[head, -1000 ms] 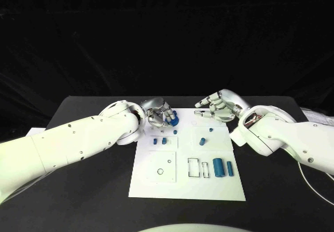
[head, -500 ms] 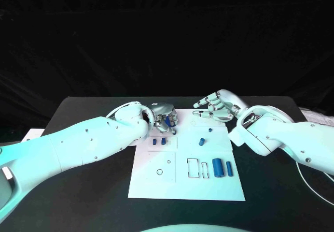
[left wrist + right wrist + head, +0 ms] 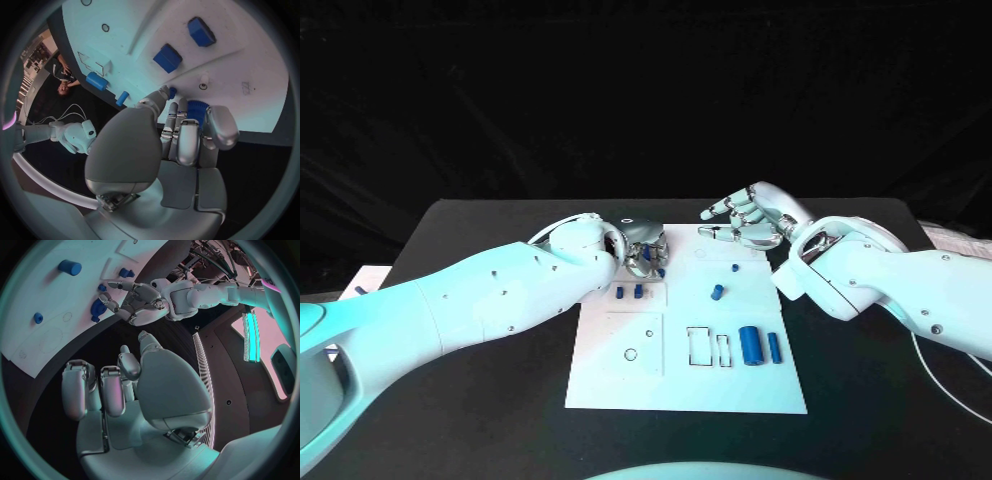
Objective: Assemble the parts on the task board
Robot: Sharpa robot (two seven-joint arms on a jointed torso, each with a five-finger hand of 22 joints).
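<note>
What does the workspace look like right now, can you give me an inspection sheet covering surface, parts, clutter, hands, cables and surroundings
Surface: black table with the white task board in the middle.
Job's things: large blue cylinder and slim blue cylinder lying on the board's right side; small blue part mid-board; two small blue parts near the left hand.
Clutter: white sheets at the table's left and right edges.
Hands: left hand low over the board's far left corner, fingers curled by a blue toothed part; grip unclear. Right hand above the far edge, holding nothing.
Cables: white cable at the table's right.
Surroundings: black backdrop.
</note>
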